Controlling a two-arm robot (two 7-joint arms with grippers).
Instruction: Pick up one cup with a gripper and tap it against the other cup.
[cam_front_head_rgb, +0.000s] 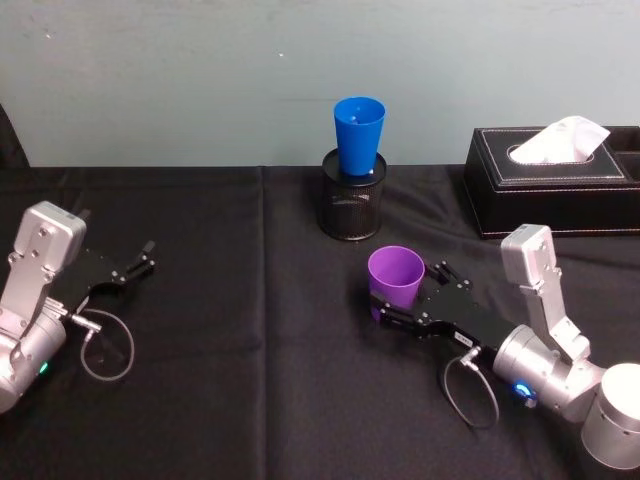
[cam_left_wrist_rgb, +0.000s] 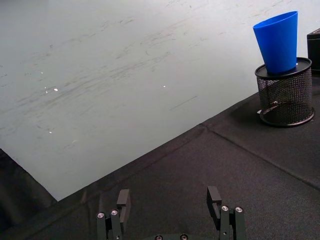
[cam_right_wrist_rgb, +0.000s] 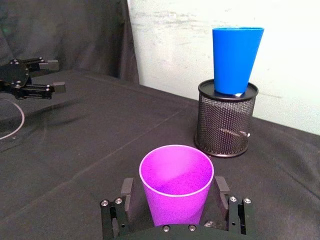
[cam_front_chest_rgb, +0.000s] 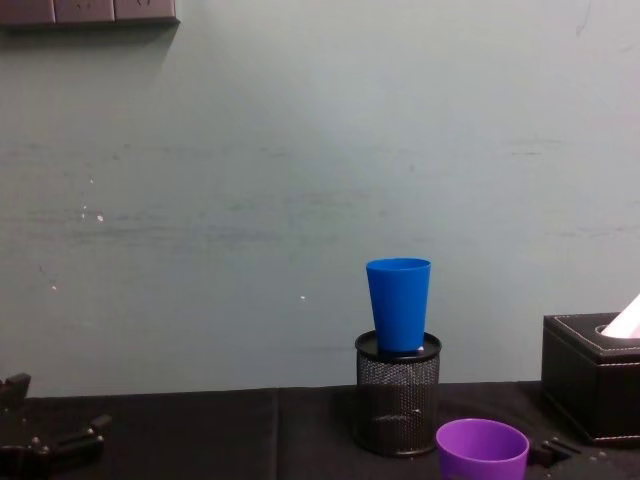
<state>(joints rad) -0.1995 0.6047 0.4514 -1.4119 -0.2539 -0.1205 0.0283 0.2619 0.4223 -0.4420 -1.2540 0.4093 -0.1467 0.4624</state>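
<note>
I'm getting soft, even light: the pale scuffed wall (cam_front_chest_rgb: 300, 150) reads bright, the black tablecloth (cam_front_head_rgb: 250, 350) dark, the tapered purple plastic tumbler (cam_right_wrist_rgb: 175, 175) glowing vivid inside.

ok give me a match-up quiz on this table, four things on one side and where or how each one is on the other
Things
1. purple tumbler
2. blue tumbler
3. black tissue box
4. left gripper

Place or state
A. open, holding nothing, on the left side
B. standing on top of the upturned wire-mesh pen pot
C. upright between the open fingers of the right gripper
D. at the back right, with a white tissue sticking out of the top

Pairs: 1-C, 2-B, 3-D, 4-A
</note>
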